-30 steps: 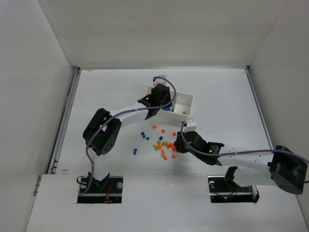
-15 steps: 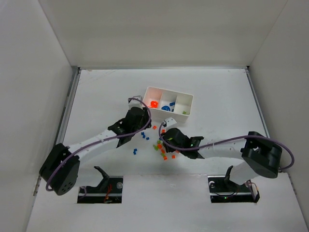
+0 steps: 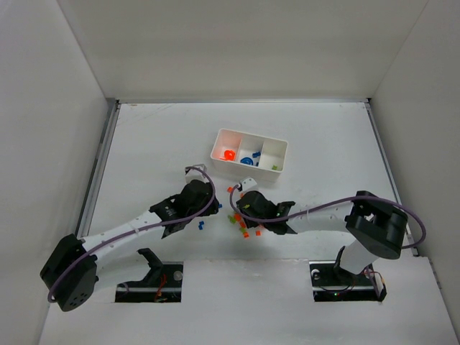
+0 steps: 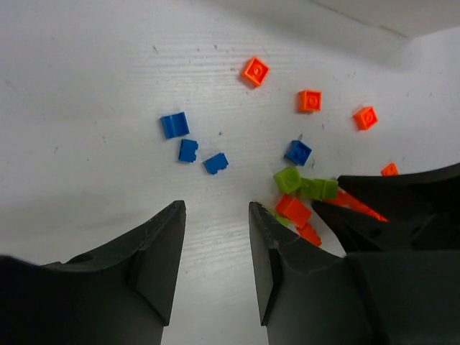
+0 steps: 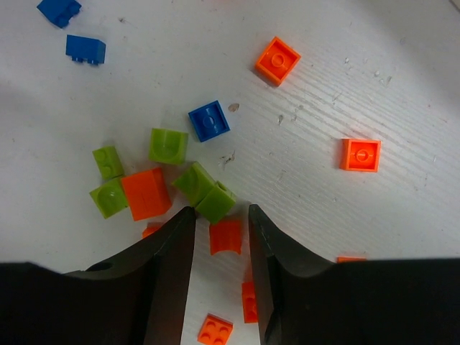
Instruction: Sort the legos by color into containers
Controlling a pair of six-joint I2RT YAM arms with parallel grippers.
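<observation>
**Left arm pulled back from the tray; both grippers over the loose legos**

Half a second on, the left gripper [image 3: 210,203] has drawn back from the white tray [image 3: 286,154] toward the near edge. The right gripper [image 3: 241,210] has barely shifted.

From above, the tray lies on the surface [image 3: 144,144] beyond both grippers. It holds an orange-red piece [image 3: 228,154] in its left compartment, a blue piece [image 3: 246,159] in the middle one and a green piece [image 3: 274,167] in the right one. The loose legos [image 3: 246,221] lie scattered nearer than the tray, by the right gripper.

On the left wrist camera, the left gripper [image 4: 215,210] is partly open with nothing between its fingers. Three blue cubes [image 4: 188,150] lie just beyond it.

On the right wrist camera, the right gripper [image 5: 221,210] stands narrowly parted. A green cube [image 5: 215,201] sits at its tips and an orange cube [image 5: 226,236] lies loose in the gap, touching neither finger.
</observation>
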